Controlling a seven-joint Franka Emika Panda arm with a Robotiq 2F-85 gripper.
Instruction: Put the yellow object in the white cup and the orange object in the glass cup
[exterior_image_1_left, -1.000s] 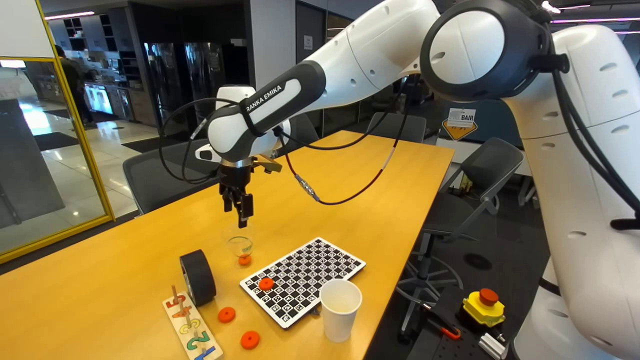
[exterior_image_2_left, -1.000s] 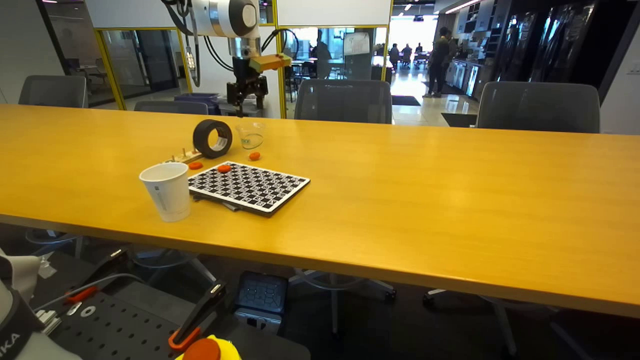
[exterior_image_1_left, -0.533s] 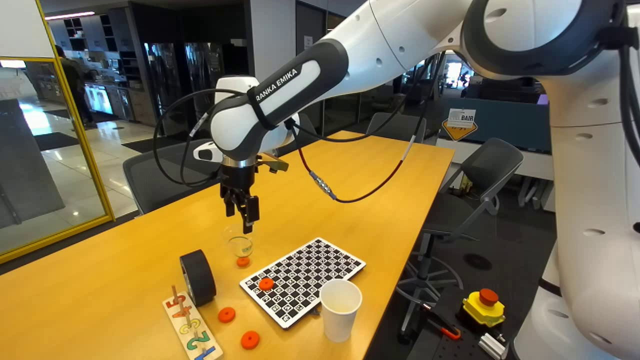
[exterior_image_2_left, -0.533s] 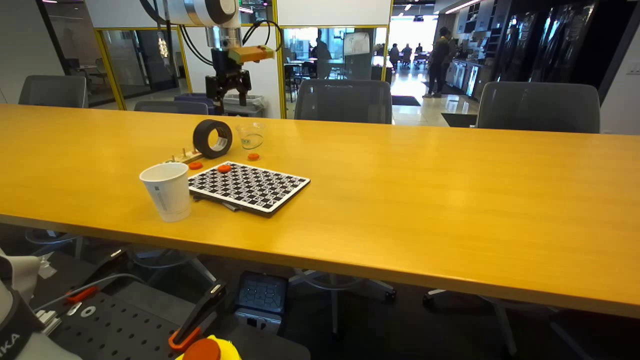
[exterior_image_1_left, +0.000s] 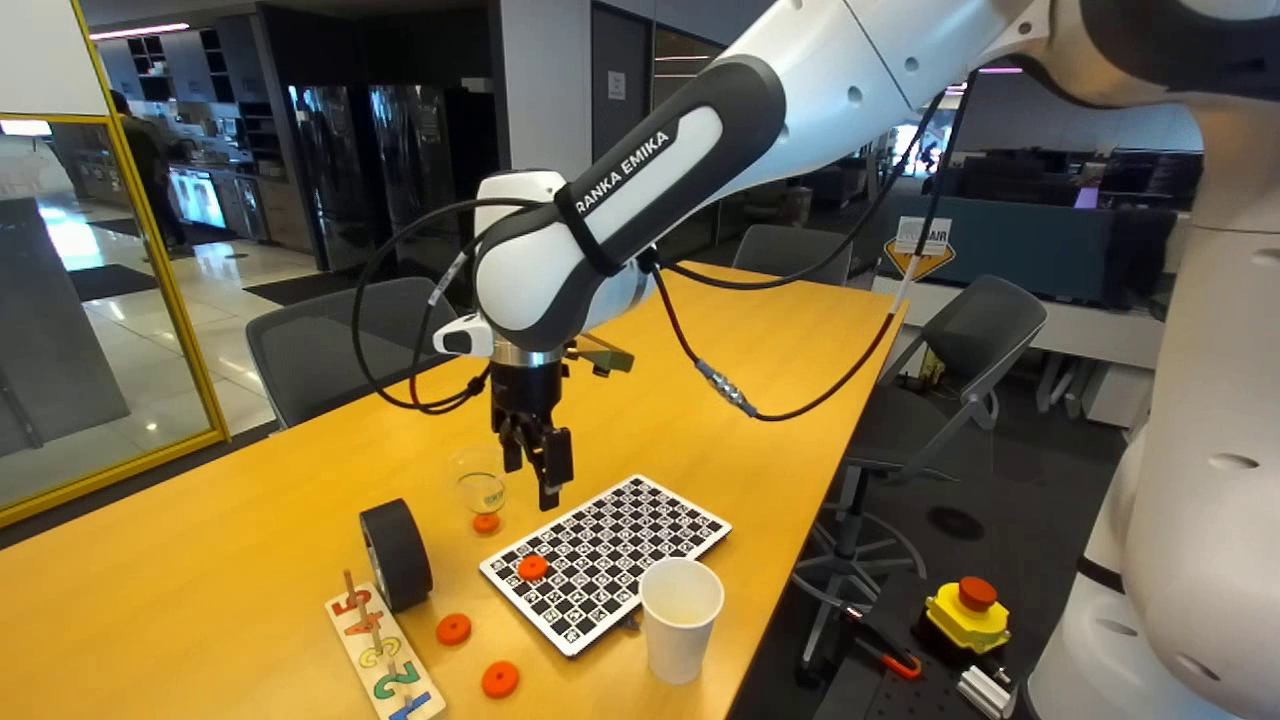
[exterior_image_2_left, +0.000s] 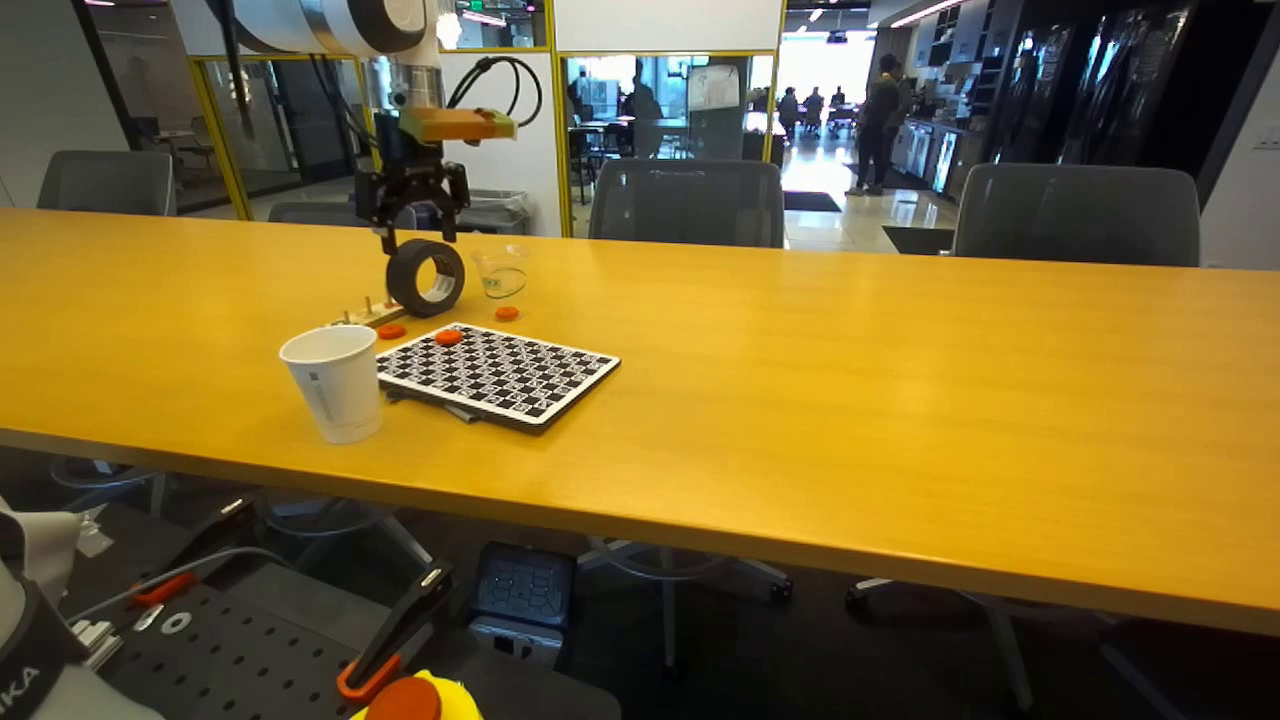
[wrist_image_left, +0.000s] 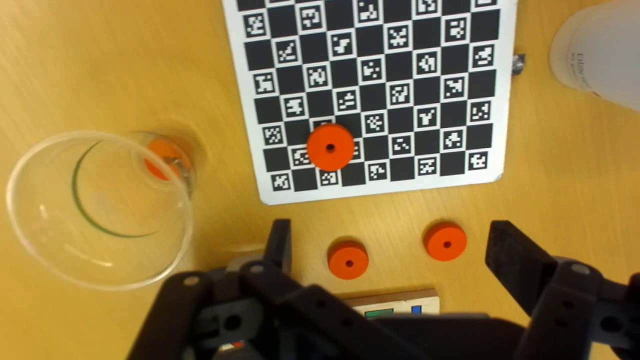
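Judging by how things lay, the orange half of the task looked done: an orange piece (exterior_image_1_left: 486, 523) rested at the bottom of the glass (wrist_image_left: 102, 210), seen through its side. The glass stood upright, well in from the robot-side edge of the surface (exterior_image_2_left: 850, 400).

The yellow half was harder to place. No yellow piece could be picked out in any view. The white cup (exterior_image_1_left: 678, 645) stood upright near that same edge, just beside a long side of the board (exterior_image_1_left: 620, 540); its inside had a yellowish cast in an exterior view, but nothing distinct showed there, so whether the yellow piece was in it could not be told.

Spread wide and holding nothing, the jaws hung above the surface, apart from glass and white cup alike. A loose disc (wrist_image_left: 322, 152) lay on the board, near its corner closest to the glass, and a second disc (wrist_image_left: 342, 257) and a third disc (wrist_image_left: 440, 237) on the surface off the board's short edge. The disc on the board was still to be handled.
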